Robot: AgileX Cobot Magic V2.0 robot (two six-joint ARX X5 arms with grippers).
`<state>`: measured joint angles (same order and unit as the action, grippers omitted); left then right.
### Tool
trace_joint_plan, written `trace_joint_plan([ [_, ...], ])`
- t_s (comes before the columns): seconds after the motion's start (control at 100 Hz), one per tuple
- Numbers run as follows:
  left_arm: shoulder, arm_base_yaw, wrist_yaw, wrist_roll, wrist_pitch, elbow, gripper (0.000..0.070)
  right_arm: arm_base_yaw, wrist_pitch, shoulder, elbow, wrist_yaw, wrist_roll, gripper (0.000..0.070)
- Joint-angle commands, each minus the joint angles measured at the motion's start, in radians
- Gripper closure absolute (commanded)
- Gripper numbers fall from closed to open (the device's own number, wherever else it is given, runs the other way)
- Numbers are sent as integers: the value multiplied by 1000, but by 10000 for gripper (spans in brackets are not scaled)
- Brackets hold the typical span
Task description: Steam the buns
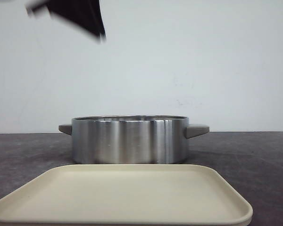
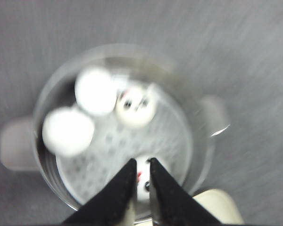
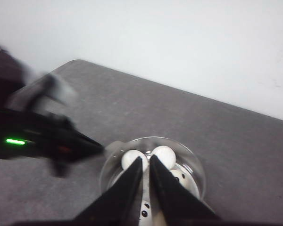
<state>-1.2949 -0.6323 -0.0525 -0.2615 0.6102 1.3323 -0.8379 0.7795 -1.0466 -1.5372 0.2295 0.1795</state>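
Observation:
Several white buns lie inside the steel pot (image 1: 129,140) on its perforated steamer plate (image 2: 113,150). Seen from the left wrist, two plain white buns (image 2: 95,90) (image 2: 67,131) sit by the rim, one panda-faced bun (image 2: 136,106) is in the middle, and another bun (image 2: 144,183) shows between the fingers far below. My left gripper (image 2: 142,161) hangs high over the pot, shut and empty. My right gripper (image 3: 146,158) is also shut and empty, high above the pot (image 3: 193,165) and its buns (image 3: 166,154). The front view hides the buns behind the pot wall.
An empty beige tray (image 1: 132,193) lies in front of the pot, near the table's front edge. The pot has grey handles (image 1: 197,130) on both sides. My left arm (image 3: 37,136) appears blurred beside the pot in the right wrist view.

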Motion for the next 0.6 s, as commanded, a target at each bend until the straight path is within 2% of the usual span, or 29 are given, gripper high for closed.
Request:
trace_joint_plan([
  [0.0, 63, -19, -35, -1, 7, 0, 700, -11, -26, 11, 12, 20, -8, 684],
  [0.19, 322, -56, -89, -42, 10, -118, 700, -11, -179, 112, 203, 56, -9, 684],
  [0.44, 644, -60, -113, -88, 27, -307, 700, -32, -495, 311, 642, 119, -6, 684],
  [0.59, 734, -60, -113, -88, 124, -332, 700, -55, -600, 383, 819, 115, 19, 684],
])
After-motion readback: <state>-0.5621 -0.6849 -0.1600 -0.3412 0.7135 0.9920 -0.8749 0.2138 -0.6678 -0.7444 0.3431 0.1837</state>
